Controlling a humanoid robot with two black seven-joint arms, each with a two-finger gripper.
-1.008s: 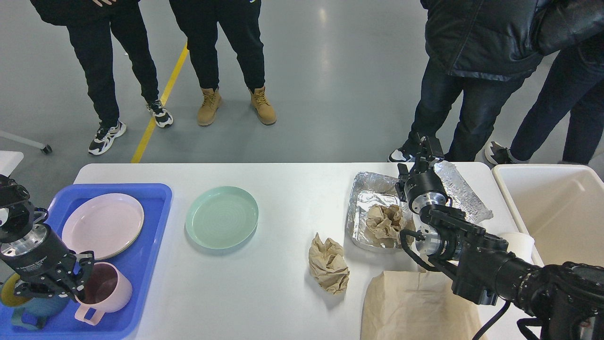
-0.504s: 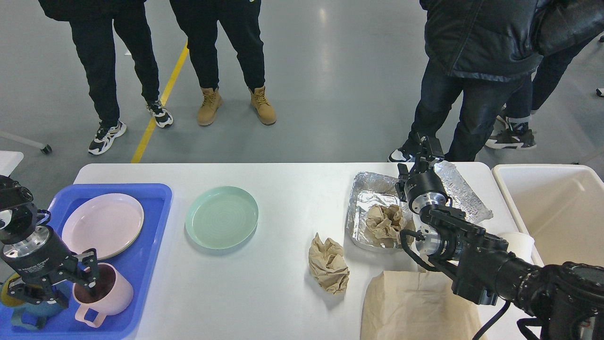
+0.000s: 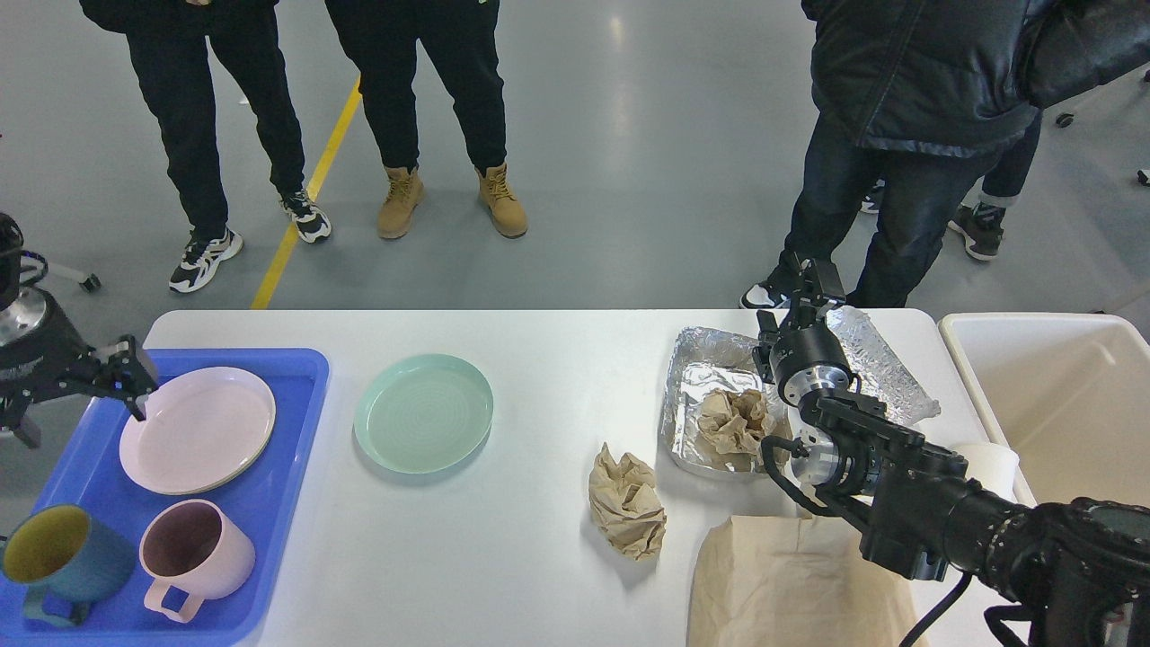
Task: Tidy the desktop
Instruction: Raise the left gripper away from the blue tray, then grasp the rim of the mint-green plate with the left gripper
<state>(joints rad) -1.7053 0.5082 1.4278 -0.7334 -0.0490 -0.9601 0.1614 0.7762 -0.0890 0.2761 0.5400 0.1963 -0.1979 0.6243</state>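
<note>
Left tool (image 3: pixel 126 373) has let go of the pink mug (image 3: pixel 193 557) and pulled up and back to the far left corner of the blue tray (image 3: pixel 296 377). Its fingers look parted with nothing between them, tips hovering high over the rim of the pink plate (image 3: pixel 198 429). The mug stands upright in the tray's near end, just beside the teal mug (image 3: pixel 54 553), handle toward the camera. Half a second ago the tool was on the mug rim; now it's clear, so the mug placement reads as done.

Right tool (image 3: pixel 809 292) hasn't moved across the three frames. It's at the far edge of the desk (image 3: pixel 539 557), against the crumpled foil sheet (image 3: pixel 885 368), seen end-on and dark, open and held well above the desk, not gripping the foil. Foil tray (image 3: pixel 692 359) sits just left of it with a crumpled brown paper wad (image 3: pixel 732 418) inside.

Still loose on the desk: green plate (image 3: pixel 422 424) in the middle, well apart from the blue tray; second brown paper ball (image 3: pixel 626 503) near the front; flat brown paper bag (image 3: pixel 791 584) at the front edge; a white roll (image 3: pixel 988 463), probably paper, partly hidden by the right arm. Cream bin (image 3: pixel 1060 404) is off the right end, nothing visible inside.

Judgement: dishes nearly sorted, green plate is the obvious next pick for the left side; trash on the right is all still out.
</note>
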